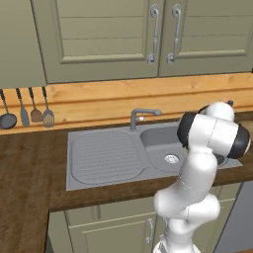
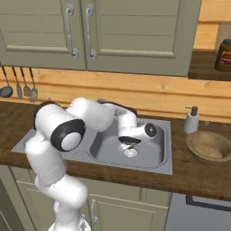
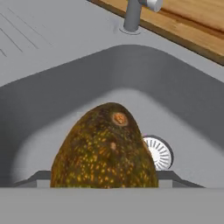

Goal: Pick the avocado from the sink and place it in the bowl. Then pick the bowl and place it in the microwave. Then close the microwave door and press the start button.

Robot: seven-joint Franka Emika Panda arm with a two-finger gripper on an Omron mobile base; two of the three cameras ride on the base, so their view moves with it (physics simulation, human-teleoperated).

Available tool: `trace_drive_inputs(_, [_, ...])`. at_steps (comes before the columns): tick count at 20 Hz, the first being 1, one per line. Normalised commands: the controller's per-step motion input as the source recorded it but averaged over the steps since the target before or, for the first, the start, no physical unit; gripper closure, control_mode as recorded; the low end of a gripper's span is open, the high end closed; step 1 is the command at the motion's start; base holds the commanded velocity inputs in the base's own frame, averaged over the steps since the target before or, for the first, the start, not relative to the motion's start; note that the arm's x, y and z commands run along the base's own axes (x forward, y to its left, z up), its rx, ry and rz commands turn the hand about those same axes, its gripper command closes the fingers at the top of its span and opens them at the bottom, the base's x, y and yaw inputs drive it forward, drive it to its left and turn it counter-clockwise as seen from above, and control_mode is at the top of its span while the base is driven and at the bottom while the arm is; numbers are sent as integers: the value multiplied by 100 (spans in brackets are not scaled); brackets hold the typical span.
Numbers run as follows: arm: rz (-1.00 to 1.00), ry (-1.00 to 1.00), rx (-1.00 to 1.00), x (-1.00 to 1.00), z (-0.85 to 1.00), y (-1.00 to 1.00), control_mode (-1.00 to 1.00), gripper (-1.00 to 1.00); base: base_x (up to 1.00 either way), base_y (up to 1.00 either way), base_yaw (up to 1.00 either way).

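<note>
early in the job, by the look of it: the avocado (image 3: 105,148) is down in the basin of the sink (image 1: 104,158), close in front of the hand camera, stem scar up, with the round silver drain (image 3: 158,152) just behind it to one side. the bowl (image 2: 210,146) sits on the wooden counter (image 2: 180,173) to the right of the sink, near a white soap dispenser (image 2: 191,120), and its inside looks bare from here, so i judge nothing has been placed yet. left to do, as i read it: get the fruit out and into the bowl, carry the bowl to the microwave, shut its door, press start. the arm is bent low over the basin, wrist reaching down near the drain in the right base view. gripper (image 3: 105,181): the jaws stand wide apart, one dark tip peeking out on each side of the fruit at the bottom of the hand view; they flank it, but whether the pads touch it i cannot tell, since the fruit itself covers the contact. hard to make out: the avocado's lower half is cut off, and in the left base view the arm's elbow blocks the right part of the basin. the faucet (image 1: 141,116) stands behind the basin.
</note>
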Motion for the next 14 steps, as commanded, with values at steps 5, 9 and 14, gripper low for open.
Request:
trace_drive_inputs(5, [0,-3,15,-4,100,0,-100,100,0,0,0])
trace_drive_inputs(9, [-4,0,10,-28,100,-6,-100,100,0,0,0])
trace_drive_inputs(14, [-19,7,-3,-56,75,-27,-100,100,0,0,0])
